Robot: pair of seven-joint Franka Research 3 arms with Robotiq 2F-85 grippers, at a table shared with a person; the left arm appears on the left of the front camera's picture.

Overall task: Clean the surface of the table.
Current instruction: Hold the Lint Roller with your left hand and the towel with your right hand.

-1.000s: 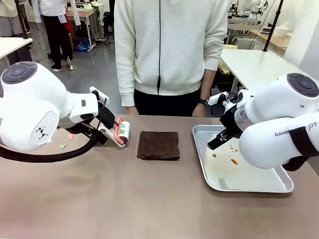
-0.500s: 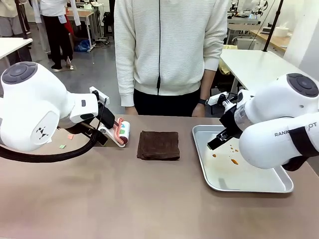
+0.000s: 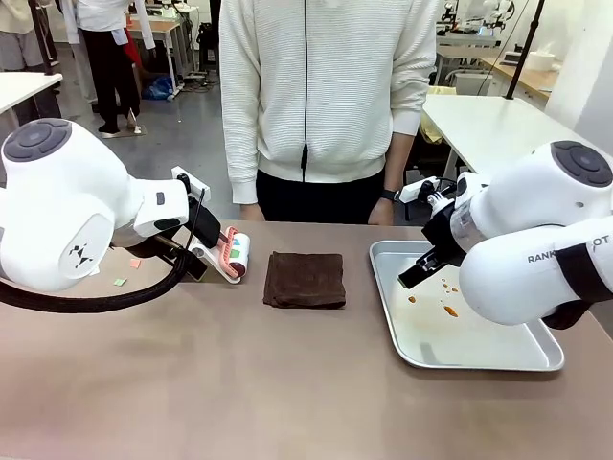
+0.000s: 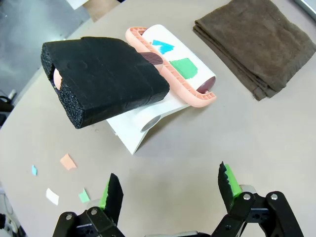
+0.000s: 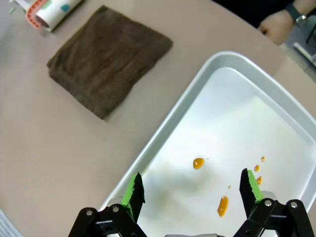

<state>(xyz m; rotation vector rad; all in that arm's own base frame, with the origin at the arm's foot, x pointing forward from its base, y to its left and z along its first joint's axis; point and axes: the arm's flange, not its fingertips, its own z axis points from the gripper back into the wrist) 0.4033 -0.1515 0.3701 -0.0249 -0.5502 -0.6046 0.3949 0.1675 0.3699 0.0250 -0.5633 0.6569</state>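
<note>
several orange drops [image 5: 198, 163] spot the tray [image 5: 237, 118]; left end effector [image 4: 170, 185] wide, right end effector [image 5: 192, 183] wide.

front: robot side, across table [image 3: 239, 383] to person [image 3: 326, 96]
left wrist: close above roller [image 4: 177, 64]
right wrist: close above tray [image 5: 232, 113]
shared: brown cloth [image 3: 305, 279]

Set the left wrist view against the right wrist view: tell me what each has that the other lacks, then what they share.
Left wrist, not right wrist: the black foam handle, loose paper scraps lying on the table, and the open left gripper.
Right wrist, not left wrist: the orange spots in the metal tray, a person's hand beyond the table's edge, and the open right gripper.
Shared: the folded brown cloth, the lint roller with coloured scraps stuck to it, and the table.
</note>
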